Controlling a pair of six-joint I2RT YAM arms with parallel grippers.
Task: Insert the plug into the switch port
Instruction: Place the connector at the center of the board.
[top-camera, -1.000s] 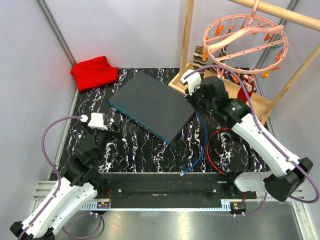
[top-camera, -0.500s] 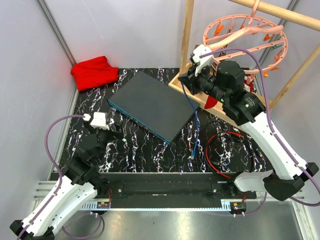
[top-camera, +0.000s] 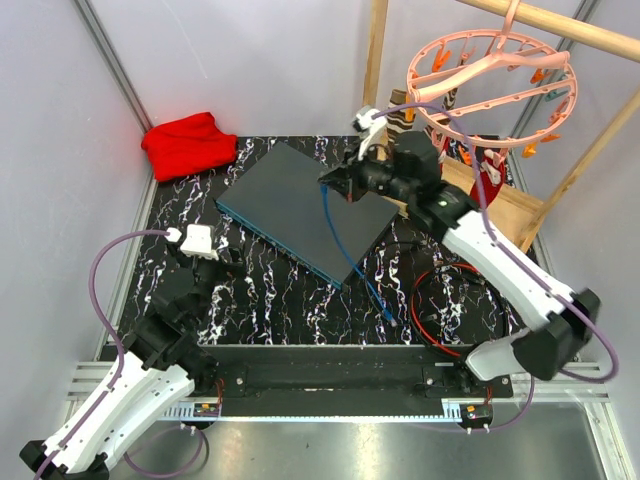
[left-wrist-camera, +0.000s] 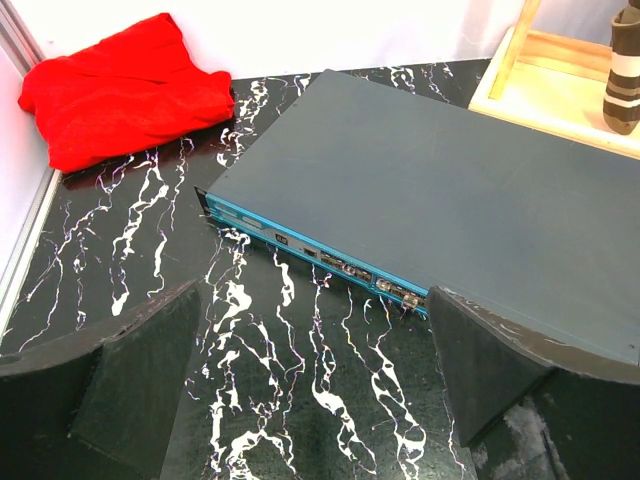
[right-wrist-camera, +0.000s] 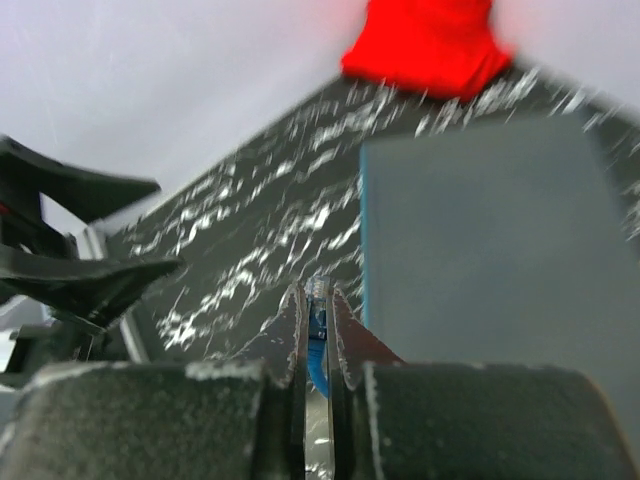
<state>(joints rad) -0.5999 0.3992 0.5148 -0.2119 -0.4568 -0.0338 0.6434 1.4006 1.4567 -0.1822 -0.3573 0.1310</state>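
Top external view: the switch (top-camera: 300, 205) lies flat and slantwise on the counter (top-camera: 270, 300), its teal socket edge facing the left arm. The right end effector (top-camera: 333, 182) hangs over the switch's top, near its far right corner. It is pinched shut on the plug (right-wrist-camera: 318, 298) of a blue cable (top-camera: 350, 255). The cable runs across the switch's top and down onto the counter beside a red cable loop (top-camera: 440, 300). The plug is well apart from the sockets. The left end effector (left-wrist-camera: 312, 300) stands wide open and empty, well above the counter in front of the socket edge. At the back right, a striped sock hangs from a clip hanger above a wooden tray (left-wrist-camera: 560, 95). A red cloth (top-camera: 188, 143) lies in the far left corner.
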